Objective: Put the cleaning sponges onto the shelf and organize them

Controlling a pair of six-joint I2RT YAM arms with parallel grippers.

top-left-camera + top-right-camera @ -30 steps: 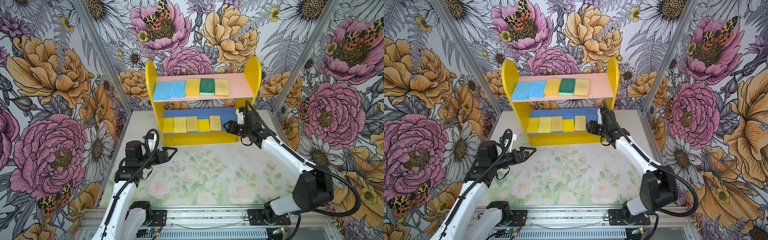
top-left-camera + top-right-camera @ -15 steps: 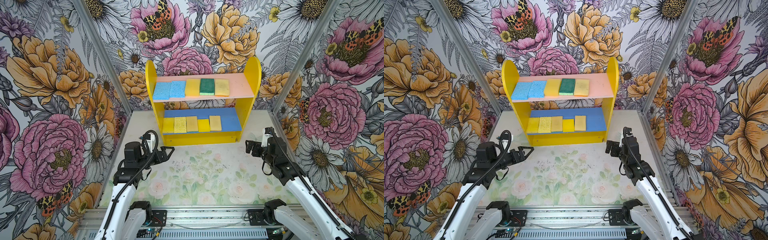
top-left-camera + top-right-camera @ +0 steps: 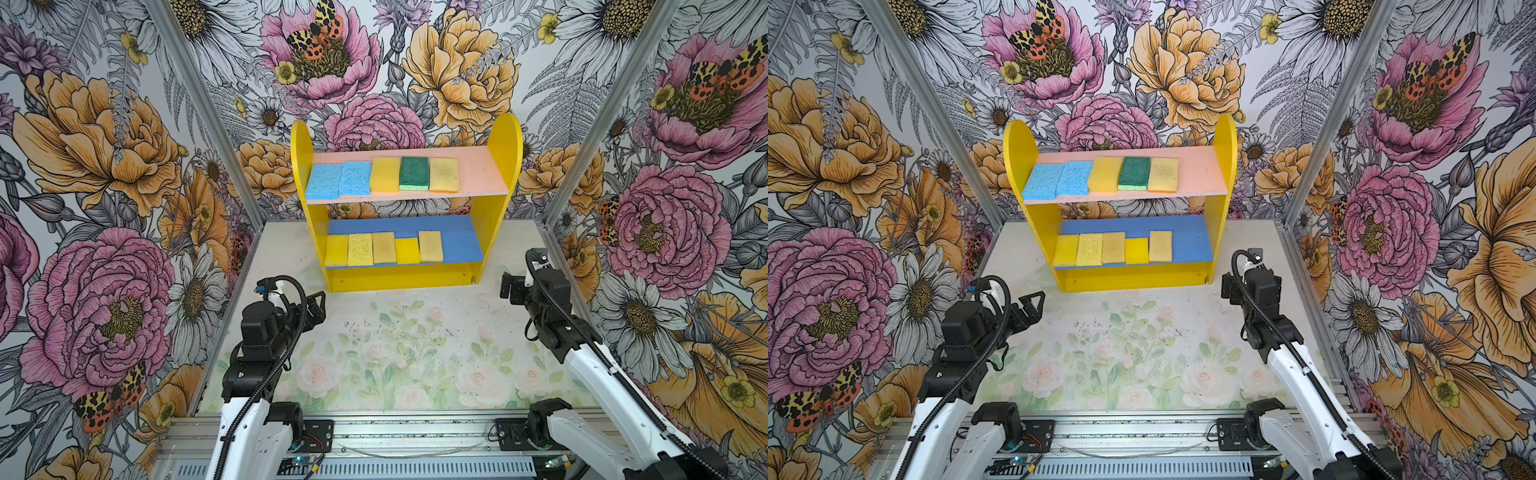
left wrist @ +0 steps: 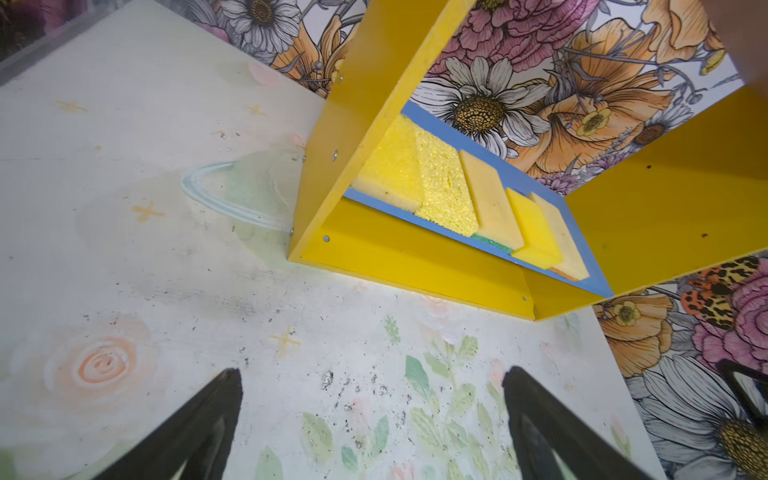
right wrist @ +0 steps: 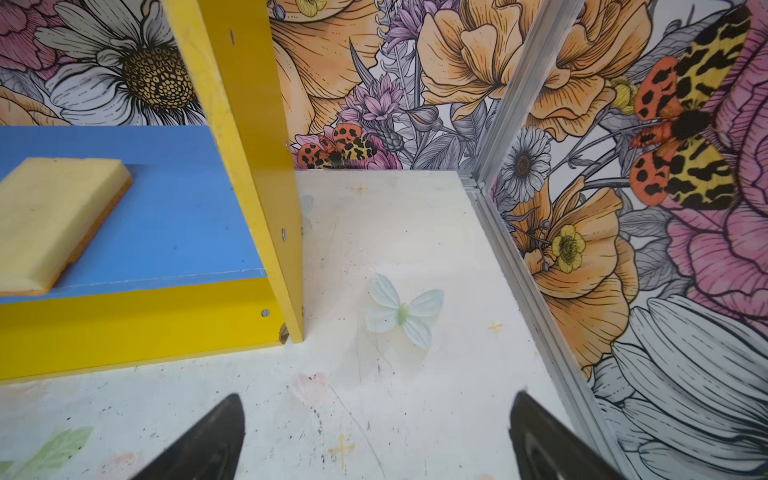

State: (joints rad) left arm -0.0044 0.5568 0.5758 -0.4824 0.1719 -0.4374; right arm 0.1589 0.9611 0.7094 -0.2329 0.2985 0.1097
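Though wrist views showed only fingertips (image 4: 220, 390), left claw (image 4: 372, 376) and right claw (image 5: 376, 399) stood spread, empty. Sponges (image 3: 384, 247) lined the shelf (image 3: 503, 166), one cropped at right wrist.

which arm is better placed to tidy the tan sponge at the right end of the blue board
Right, likely: the right gripper hangs open by that end of the shelf, nearest the tan sponge; the left gripper is farther.

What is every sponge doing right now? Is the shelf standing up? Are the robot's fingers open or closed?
shelf: upright.
top sponges: five, lying flat in a row.
bottom sponges: five, lying flat in a row.
left gripper: fingers open, empty.
right gripper: fingers open, empty.
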